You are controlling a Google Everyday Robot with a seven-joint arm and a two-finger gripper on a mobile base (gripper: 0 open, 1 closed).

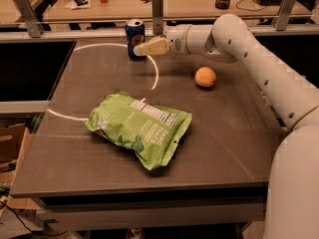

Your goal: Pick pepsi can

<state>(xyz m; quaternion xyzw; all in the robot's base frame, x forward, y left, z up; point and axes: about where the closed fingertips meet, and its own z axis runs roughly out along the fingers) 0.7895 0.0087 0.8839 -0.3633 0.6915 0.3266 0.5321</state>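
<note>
The pepsi can (133, 38) stands upright near the far edge of the grey table (219, 133), dark blue with a silver top and a round logo. My gripper (141, 49) reaches in from the right on a white arm. Its pale fingertips lie right at the can's front right side, overlapping it in view. I cannot tell whether they touch the can.
An orange fruit (205, 76) sits right of the gripper, under the arm. A green chip bag (139, 132) lies in the middle of the table. A metal rail with posts (157, 4) runs behind the can. A desk with clutter stands beyond it.
</note>
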